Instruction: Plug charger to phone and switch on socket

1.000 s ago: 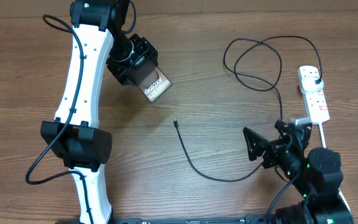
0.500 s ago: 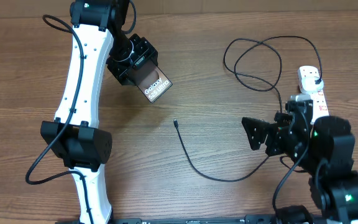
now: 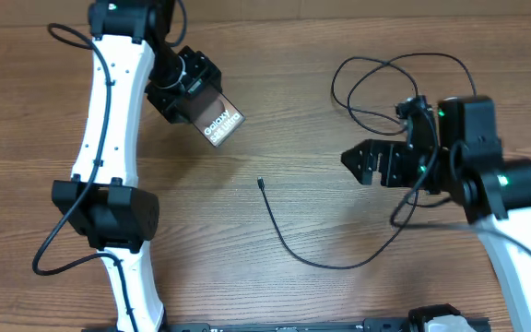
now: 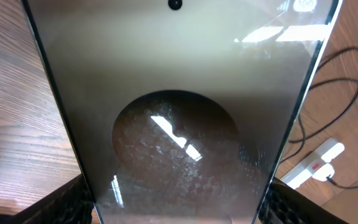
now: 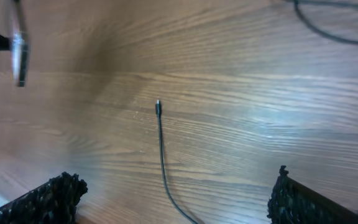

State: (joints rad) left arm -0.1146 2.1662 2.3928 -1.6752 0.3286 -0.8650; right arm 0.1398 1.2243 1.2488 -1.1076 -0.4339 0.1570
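My left gripper (image 3: pixel 192 92) is shut on the phone (image 3: pixel 219 124) and holds it above the table at the back left, its "Galaxy" lettering facing up. In the left wrist view the phone's glossy face (image 4: pixel 179 93) fills the frame between my fingers (image 4: pixel 179 210). The charger's connector tip (image 3: pixel 261 182) lies on the table mid-frame, and its thin black cable (image 3: pixel 289 247) curves right into loops at the back (image 3: pixel 376 88). My right gripper (image 3: pixel 365 162) is open and empty, right of the tip. In the right wrist view the tip (image 5: pixel 158 107) lies ahead of my open fingers (image 5: pixel 173 199). The socket (image 4: pixel 314 164) shows only in the left wrist view.
The wooden table (image 3: pixel 275 55) carries everything. My right arm (image 3: pixel 473 157) covers the place at the right where the socket lies. The phone's edge (image 5: pixel 18 53) shows at the far left of the right wrist view. My left arm (image 3: pixel 104 194) stands along the left side.
My right arm has swung from the front right up to the middle right, over the socket, gripper still open. My left arm has shifted slightly left with the phone.
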